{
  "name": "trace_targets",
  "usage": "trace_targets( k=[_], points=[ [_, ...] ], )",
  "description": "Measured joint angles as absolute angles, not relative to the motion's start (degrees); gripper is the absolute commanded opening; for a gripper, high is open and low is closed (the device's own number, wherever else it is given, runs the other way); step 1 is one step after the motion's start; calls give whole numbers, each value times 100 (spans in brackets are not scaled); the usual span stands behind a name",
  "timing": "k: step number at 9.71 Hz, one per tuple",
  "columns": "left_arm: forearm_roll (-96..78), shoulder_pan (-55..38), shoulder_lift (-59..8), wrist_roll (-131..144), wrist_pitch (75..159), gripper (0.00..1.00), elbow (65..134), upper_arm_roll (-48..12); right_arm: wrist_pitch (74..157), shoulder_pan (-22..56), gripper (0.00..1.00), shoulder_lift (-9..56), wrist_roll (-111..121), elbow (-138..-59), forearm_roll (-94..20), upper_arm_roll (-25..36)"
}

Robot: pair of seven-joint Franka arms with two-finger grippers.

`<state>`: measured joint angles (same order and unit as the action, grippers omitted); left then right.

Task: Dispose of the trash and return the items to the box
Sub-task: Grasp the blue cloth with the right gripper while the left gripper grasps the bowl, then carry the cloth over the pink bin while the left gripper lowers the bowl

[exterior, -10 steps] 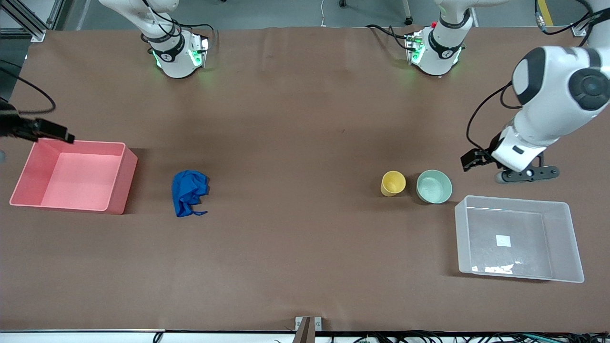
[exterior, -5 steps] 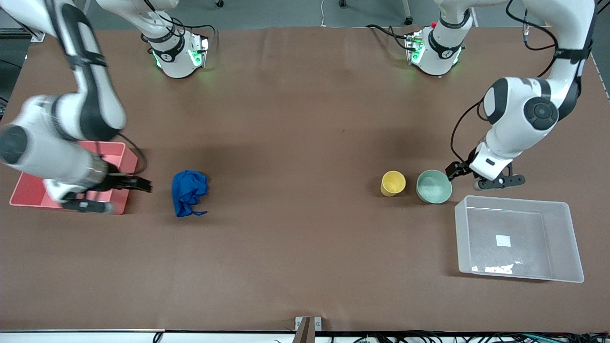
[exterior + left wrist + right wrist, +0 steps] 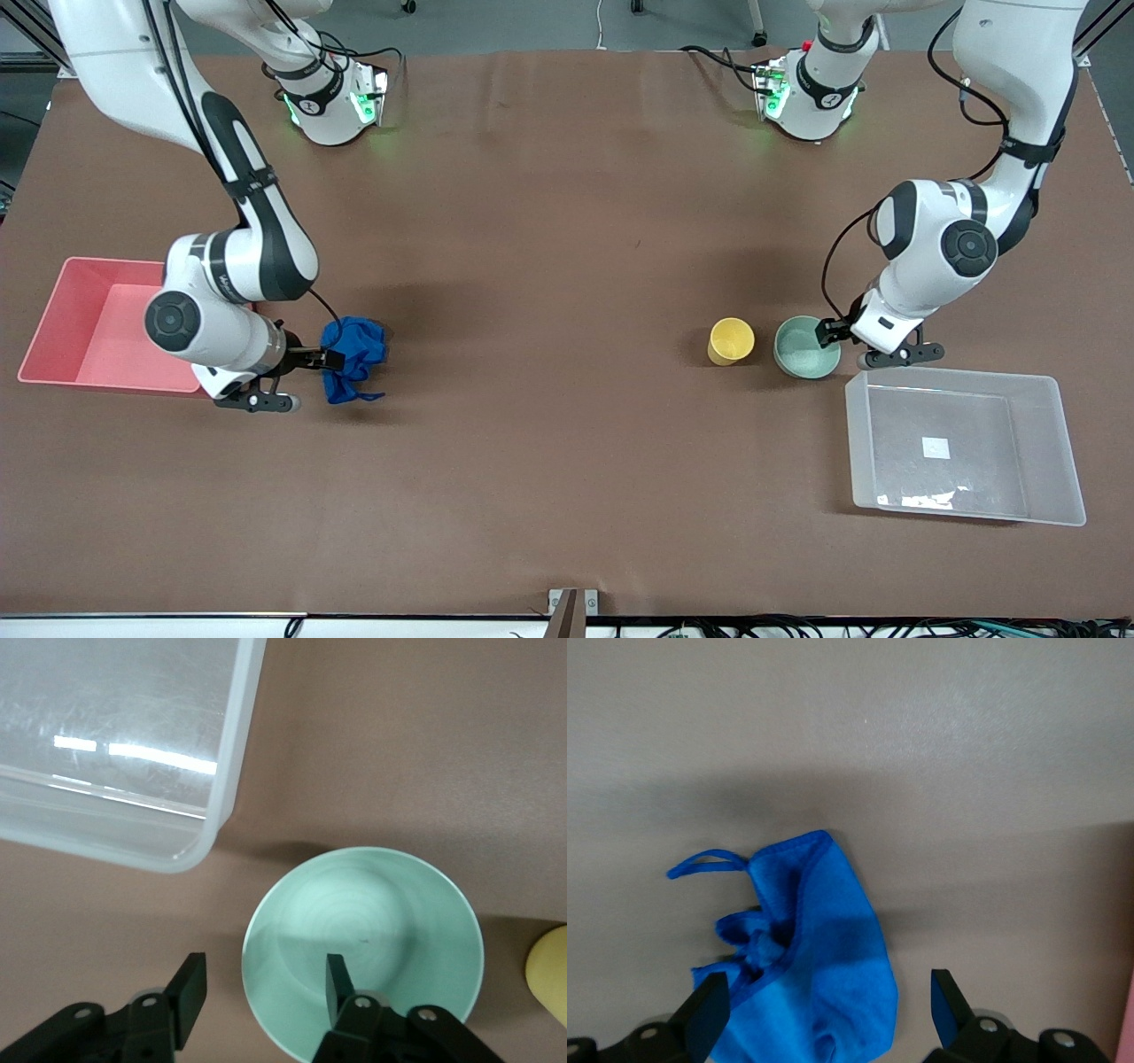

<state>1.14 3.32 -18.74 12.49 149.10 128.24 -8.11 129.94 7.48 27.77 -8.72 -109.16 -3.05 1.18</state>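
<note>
The blue cloth wad (image 3: pixel 356 353) lies on the brown table beside the pink bin. My right gripper (image 3: pixel 324 359) is low at the cloth, open, with its fingers on either side of it; the cloth (image 3: pixel 824 966) fills the gap between them in the right wrist view (image 3: pixel 826 1005). The mint-green bowl (image 3: pixel 804 347) and yellow cup (image 3: pixel 731 341) stand side by side near the clear box (image 3: pixel 853 436). My left gripper (image 3: pixel 834 335) is open at the bowl's rim. In the left wrist view (image 3: pixel 263 988) one finger is over the bowl (image 3: pixel 372 921) and one outside it.
The pink bin (image 3: pixel 53 301) stands at the right arm's end of the table, partly covered by the right arm. The clear box's corner (image 3: pixel 221 797) is close to the bowl. The cup's edge (image 3: pixel 551 970) shows next to the bowl.
The right arm swung in from the pink bin to the blue cloth. The left gripper moved from beside the clear box to the bowl's rim. Nothing has been picked up.
</note>
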Motion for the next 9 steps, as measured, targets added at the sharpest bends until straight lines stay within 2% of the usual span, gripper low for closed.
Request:
trace_targets(
  k=[2,3,4,5,7,8,9],
  points=[
    [114,332,-2091,1249,15131,37,12823,-811,13161,840,100,2965,-872,-10922,-297,118],
    [114,338,-2164,1251,15178,27,12821,-811,13226,917,94,3082,-872,-10922,-297,118],
    [114,363,-2209,1251,15192,14,12819,-810,13252,979,77,3160,-875,-10921,-296,118],
    [114,392,-2225,1251,15200,6,12815,-810,13256,1005,58,3193,-879,-10921,-296,121],
    [114,398,-2199,1251,15211,1,12767,-826,13193,1029,28,3195,-1075,-10918,-295,126],
    [114,396,-2109,1251,15212,1,12730,-850,13104,1100,15,3195,-1265,-10917,-289,125],
    [114,393,-1958,1251,15176,1,12697,-878,13033,1170,14,3195,-1378,-10916,-282,124]
  ],
)
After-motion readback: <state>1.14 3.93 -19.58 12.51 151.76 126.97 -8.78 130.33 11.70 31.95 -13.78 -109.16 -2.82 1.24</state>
